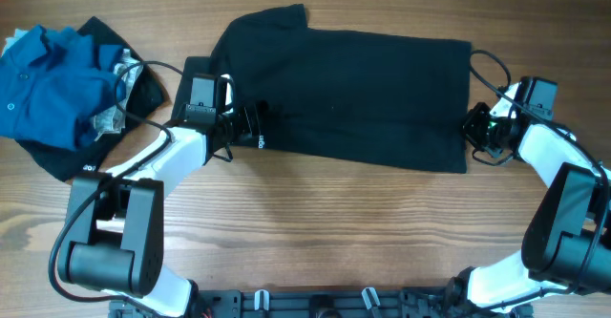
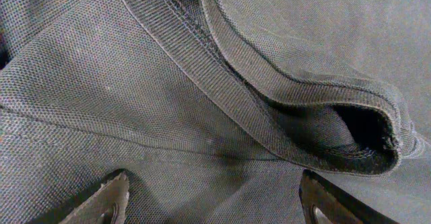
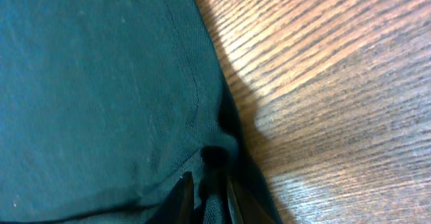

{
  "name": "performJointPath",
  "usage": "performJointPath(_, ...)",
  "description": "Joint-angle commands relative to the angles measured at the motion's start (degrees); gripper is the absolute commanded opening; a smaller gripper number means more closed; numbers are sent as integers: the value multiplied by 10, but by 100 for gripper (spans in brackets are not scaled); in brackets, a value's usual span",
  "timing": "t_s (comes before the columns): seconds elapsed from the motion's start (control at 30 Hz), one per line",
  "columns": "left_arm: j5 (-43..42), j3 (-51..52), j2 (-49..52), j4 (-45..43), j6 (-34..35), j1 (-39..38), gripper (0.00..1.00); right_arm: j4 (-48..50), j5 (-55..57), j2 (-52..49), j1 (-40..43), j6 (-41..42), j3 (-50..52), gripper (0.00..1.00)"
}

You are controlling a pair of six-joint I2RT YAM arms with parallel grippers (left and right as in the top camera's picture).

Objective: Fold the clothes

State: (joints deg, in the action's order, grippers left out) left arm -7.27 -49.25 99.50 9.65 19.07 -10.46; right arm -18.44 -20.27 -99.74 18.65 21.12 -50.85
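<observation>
The black shirt (image 1: 353,94) lies flat across the top middle of the bench (image 1: 334,232). The left fingers (image 2: 111,197) are spread over its thick band (image 2: 202,69) (ready to grab, I think). The right fingers (image 3: 180,196) are letting go of its right edge.

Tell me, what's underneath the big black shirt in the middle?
Only the wooden table shows around the black shirt, whose edge the right claw is letting go of. Anything lying beneath the cloth is covered.
</observation>
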Motion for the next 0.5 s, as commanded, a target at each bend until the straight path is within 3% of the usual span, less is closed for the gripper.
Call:
performJointPath(0.0,7,-4,2,1,-9,3,84,24,11,0,3,-2,-7,53)
performJointPath(0.07,-15,-8,-22,3,-9,3,86,44,4,0,11,0,-14,66)
performJointPath(0.17,-32,-21,-77,3,-8,3,87,43,-68,4,28,0,-37,71)
performJointPath(0.2,-43,-26,-98,-2,-9,3,83,40,-89,7,31,1,-42,71)
performJointPath(0.27,-75,-27,-134,10,-8,3,56,23,-121,16,32,3,-46,70)
performJointPath(0.3,-81,-27,-136,21,-6,2,48,12,-122,18,32,7,-46,70)
performJointPath(0.4,-86,-27,-115,50,-11,-8,48,-33,-122,19,32,6,-45,70)
performJointPath(0.47,-85,-27,-78,43,-24,-22,36,-48,-122,19,32,5,-45,70)
